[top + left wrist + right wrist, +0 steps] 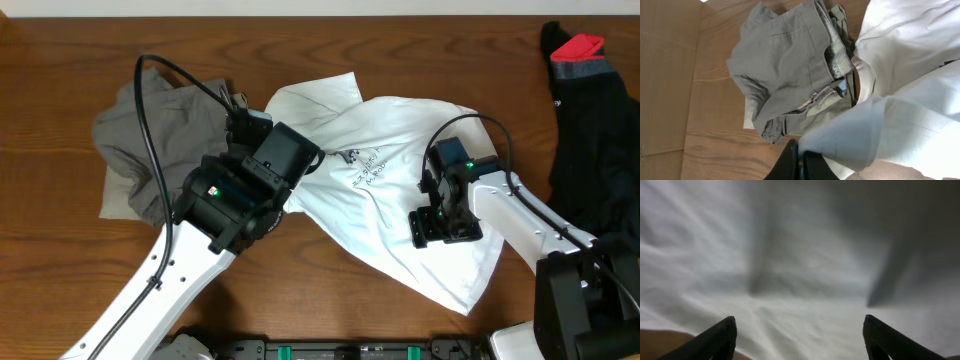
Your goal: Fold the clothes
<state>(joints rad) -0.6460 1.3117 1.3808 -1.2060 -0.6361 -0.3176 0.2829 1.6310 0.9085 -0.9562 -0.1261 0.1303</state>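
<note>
The clothes lie on the wooden table. A white T-shirt (390, 180) with dark lettering is spread crumpled in the middle. My left gripper (303, 162) is at its left edge. In the left wrist view the left gripper (802, 161) is shut on a fold of the white T-shirt (910, 100), next to the grey-khaki trousers (785, 70). My right gripper (440, 228) hovers low over the shirt's right part. It is open, its fingertips (715, 340) wide apart above white cloth (805, 270), with nothing between them.
A grey-khaki heap (150, 135) lies at the left, partly under my left arm. A black-and-red garment (590, 110) lies along the right edge. Bare wood (330, 290) shows in front between the arms and along the back.
</note>
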